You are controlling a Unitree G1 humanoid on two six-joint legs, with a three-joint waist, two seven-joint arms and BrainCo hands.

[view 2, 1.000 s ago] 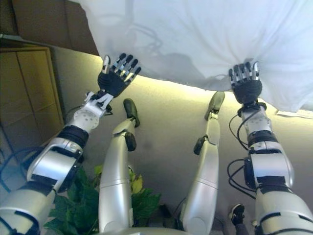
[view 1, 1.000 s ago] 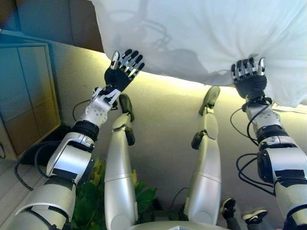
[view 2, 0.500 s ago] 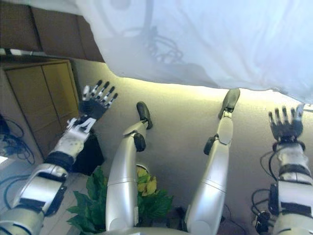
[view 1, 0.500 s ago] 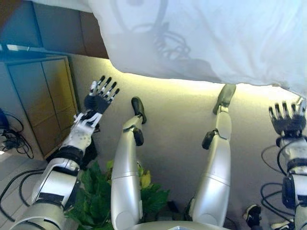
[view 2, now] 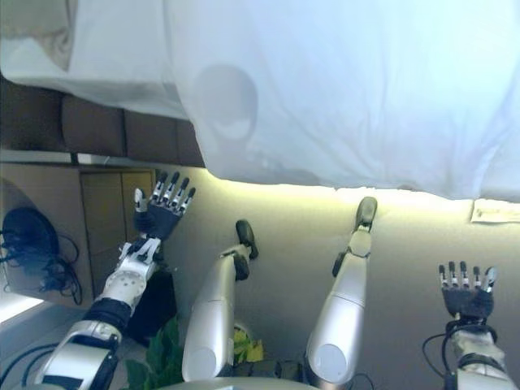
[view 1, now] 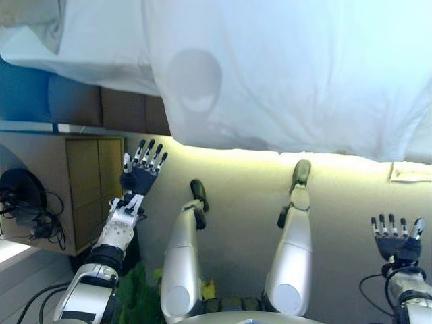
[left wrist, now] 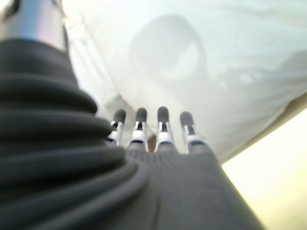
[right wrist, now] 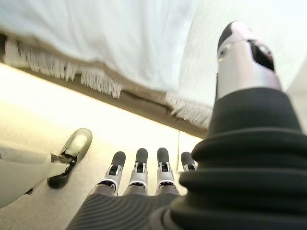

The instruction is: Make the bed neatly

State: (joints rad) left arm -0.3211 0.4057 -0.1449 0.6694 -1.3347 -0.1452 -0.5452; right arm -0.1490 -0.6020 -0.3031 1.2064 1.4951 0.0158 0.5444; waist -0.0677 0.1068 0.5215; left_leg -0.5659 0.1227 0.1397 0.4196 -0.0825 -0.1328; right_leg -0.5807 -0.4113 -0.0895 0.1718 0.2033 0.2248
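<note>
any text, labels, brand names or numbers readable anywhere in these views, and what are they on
None can be read.
The white bed cover is plain, with no print showing.
The wooden cabinet shows no label or sign.
The small pale sheet on the floor under the bed's edge may carry print, but it is too small to read.
The left robot hand and right robot hand, both open and off the cover, show no markings.

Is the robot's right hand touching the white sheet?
Apart. The left eye view shows the right hand open, high over the floor, well clear of the white sheet's edge.
</note>
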